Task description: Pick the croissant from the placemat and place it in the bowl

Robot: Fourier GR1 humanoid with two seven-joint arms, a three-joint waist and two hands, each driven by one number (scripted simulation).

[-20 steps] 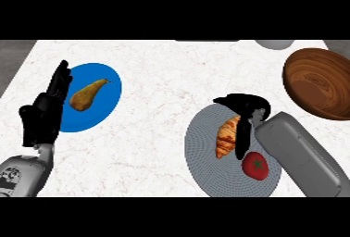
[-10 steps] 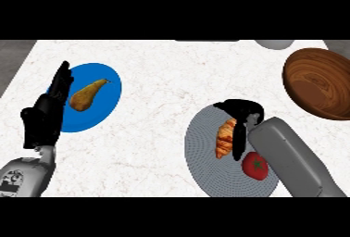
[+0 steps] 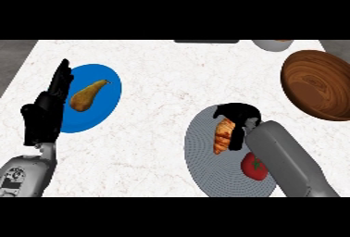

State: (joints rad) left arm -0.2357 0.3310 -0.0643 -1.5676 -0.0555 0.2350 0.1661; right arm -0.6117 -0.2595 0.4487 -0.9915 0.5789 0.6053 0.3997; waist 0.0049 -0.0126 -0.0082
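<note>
Right hand (image 3: 237, 115) sits over the far end of the croissant (image 3: 222, 137), fingers curled down round that end and the thumb running along the pastry's right flank, so the hand is closed on it. The croissant lies on the round grey placemat (image 3: 203, 171), in the mat's upper half. Its long axis runs nearly straight away from the robot, with the far tip leaning slightly right and hidden under the hand and the near tip pointing back toward the view's lower edge. A red tomato (image 3: 255, 167) rests on the same mat, just beside the right forearm and close to the croissant's near end without touching it. The wooden bowl (image 3: 318, 88) stands well apart at the upper right of the marble counter (image 3: 157, 69), partly cut by the edge. Left hand (image 3: 42, 118) rests at the left, fingers straight and pointing up, overlapping the edge of a blue plate (image 3: 103, 109) that carries a pear (image 3: 86, 95).
</note>
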